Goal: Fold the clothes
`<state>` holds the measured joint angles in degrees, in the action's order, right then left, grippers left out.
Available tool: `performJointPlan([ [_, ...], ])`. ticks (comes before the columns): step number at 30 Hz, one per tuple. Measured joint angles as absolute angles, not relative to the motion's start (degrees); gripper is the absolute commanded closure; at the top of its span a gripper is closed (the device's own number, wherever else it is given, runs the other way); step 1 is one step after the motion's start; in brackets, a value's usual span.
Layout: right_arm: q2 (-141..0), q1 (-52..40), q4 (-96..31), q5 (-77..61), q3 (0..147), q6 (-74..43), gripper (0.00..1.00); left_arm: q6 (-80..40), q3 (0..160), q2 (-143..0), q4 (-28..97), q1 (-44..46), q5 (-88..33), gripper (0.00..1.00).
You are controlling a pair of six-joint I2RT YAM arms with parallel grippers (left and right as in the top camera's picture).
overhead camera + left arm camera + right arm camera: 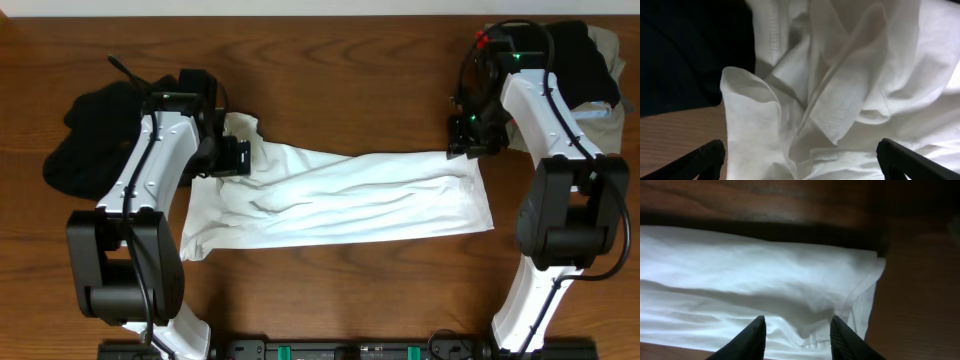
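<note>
On the table (330,80), a white T-shirt (360,195) lies beside a black garment (80,150).

desk (330,290): brown wood grain, showing on the far and outer sides of the right gripper (468,140) | khaki-olive garment (610,45): crumpled at the far corner, beyond and outward of that gripper, apart from it | black rail (330,350): desk's near edge, green fittings, well behind the gripper

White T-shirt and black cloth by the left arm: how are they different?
The white T-shirt lies stretched long across the middle of the table; the black garment sits bunched in a heap by the left arm. The white T-shirt covers more table than the black garment. Both are soft cloth.
</note>
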<state>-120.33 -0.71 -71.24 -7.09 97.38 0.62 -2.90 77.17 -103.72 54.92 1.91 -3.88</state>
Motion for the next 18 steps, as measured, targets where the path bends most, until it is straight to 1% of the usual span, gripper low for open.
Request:
performJointPlan([
  [2,-120.33,0.05,-71.05,-7.11,97.38,0.62,0.55,-3.4,77.62,-103.72,54.65,1.17,-4.27,0.02],
  [5,-120.27,1.65,-70.91,-7.22,96.82,0.69,0.55,-3.92,79.15,-103.72,53.45,-0.62,-5.63,0.02],
  [10,-120.22,4.49,-70.02,-7.14,92.14,0.64,0.53,-4.51,80.73,-103.7,51.11,-4.4,-8.27,0.02],
  [15,-120.22,5.02,-65.32,-7.2,85.93,0.67,0.5,-4.51,80.73,-103.66,50.15,-6.92,-10.59,0.02],
  [18,-120.22,5.02,-62.13,-7.2,82.85,0.62,0.47,-4.51,80.73,-102.61,49.58,-7.2,-11.31,0.02],
])
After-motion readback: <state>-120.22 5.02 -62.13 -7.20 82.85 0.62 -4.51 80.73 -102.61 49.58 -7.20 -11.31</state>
